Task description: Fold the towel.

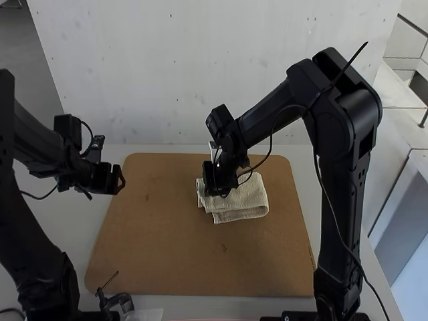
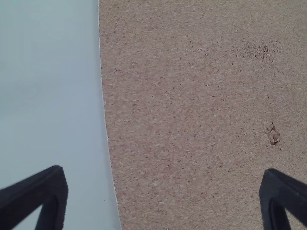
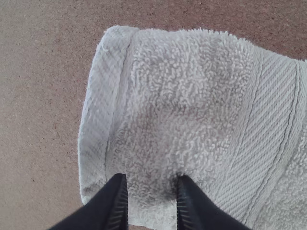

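Towel (image 1: 251,197) lies right of centre in the high view, folded into a compact multi-layer pad. Under everything is the pale table (image 1: 73,227), then the brown board (image 1: 167,254) taking up the middle of the frame; the towel rests on it, well inside its edges.

Right arm (image 1: 341,120) comes in from the right and reaches over the towel's upper-left part. Left arm (image 1: 20,224) is at the left edge of the frame, well apart from the towel.

Left gripper (image 2: 164,176): released, fingertips spread wide over the board edge, nothing between them. Right gripper (image 3: 151,179): fingers apart by a modest gap, cloth surface visible between the tips, nothing pinched that I can see. Can't tell if the tips touch the pile.

Handling: looks light, soft, limp, grippy terry. Not fragile, but layers can slide over each other and the free ends will droop. Lower-left layers are a bit out of line in the high view, so a shallow grab there could take one ply only. If moving or folding again, go deep and take the full stack; the rounded fold at the right looks safer.

Smallest: flat woven band (image 3: 268,115) and hem (image 3: 98,110). The hem should give firmer bite than loose pile.
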`<state>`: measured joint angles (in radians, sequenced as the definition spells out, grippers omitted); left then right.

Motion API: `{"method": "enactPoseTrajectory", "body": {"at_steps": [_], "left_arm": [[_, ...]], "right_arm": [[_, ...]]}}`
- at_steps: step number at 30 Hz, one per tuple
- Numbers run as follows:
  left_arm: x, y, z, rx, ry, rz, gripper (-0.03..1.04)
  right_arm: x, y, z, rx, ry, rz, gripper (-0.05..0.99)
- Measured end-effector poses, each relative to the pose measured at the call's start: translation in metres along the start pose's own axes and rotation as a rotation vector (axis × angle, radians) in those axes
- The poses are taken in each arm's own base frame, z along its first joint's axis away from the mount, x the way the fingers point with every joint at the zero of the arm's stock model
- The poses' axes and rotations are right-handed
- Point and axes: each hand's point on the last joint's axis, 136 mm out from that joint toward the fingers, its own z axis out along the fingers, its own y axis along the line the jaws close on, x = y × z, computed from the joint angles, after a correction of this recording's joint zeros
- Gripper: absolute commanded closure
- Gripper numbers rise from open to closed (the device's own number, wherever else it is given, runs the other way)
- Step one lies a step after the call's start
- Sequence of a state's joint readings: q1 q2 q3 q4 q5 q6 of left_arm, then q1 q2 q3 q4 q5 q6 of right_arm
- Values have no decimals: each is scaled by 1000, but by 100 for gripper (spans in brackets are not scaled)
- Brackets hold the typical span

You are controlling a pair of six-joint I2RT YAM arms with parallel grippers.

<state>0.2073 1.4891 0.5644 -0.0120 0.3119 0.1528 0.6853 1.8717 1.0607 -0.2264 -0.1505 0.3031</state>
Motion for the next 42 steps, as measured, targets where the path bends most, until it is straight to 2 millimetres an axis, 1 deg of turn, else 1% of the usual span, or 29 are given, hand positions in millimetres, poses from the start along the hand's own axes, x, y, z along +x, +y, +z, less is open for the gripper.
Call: {"method": "enactPoseTrajectory", "body": {"at_steps": [5, 10, 13, 15, 17, 19, 21, 24, 25, 26, 27, 30, 31, 34, 37, 42], "left_arm": [[0, 0, 0, 0, 0, 0, 13], [0, -2, 1, 5, 0, 5, 13], [0, -4, 1, 7, 1, 8, 13], [0, -4, 1, 7, 1, 8, 13], [0, -4, 1, 7, 1, 9, 13], [-1, -4, 1, 7, 0, 8, 13], [0, -4, 1, 7, 1, 8, 13], [-1, -4, 1, 7, 0, 8, 13], [-1, -4, 1, 7, 0, 9, 13], [0, -4, 1, 7, 1, 9, 13], [0, -4, 1, 7, 1, 9, 13], [-1, -4, 1, 7, 0, 9, 13], [0, -4, 1, 7, 1, 8, 13], [0, -4, 1, 7, 1, 8, 13], [0, -4, 1, 7, 1, 8, 13], [-1, -4, 1, 7, 0, 8, 13]], "right_arm": [[21, -4, 1, 24, 76, 3, 75], [44, -2, 5, 34, 133, -15, 74], [51, 0, 9, 30, 160, -18, 73], [51, 1, 9, 23, 160, -18, 73], [47, 4, 7, 12, 143, -20, 73], [41, 6, 1, 2, 120, -21, 73], [29, 9, -13, -12, 82, -16, 73], [2, 9, -42, -31, -3, 2, 74], [-5, 9, -47, -35, -24, 7, 74], [-15, 7, -56, -40, -56, 15, 80], [-22, 6, -61, -43, -81, 20, 84], [-41, -4, -67, -28, -156, 36, 87], [-46, -12, -66, -12, -176, 42, 87], [-43, -27, -54, 32, -157, 50, 87], [-26, -40, -31, 70, -93, 54, 87], [1, -56, -3, 112, 2, 61, 87]]}}
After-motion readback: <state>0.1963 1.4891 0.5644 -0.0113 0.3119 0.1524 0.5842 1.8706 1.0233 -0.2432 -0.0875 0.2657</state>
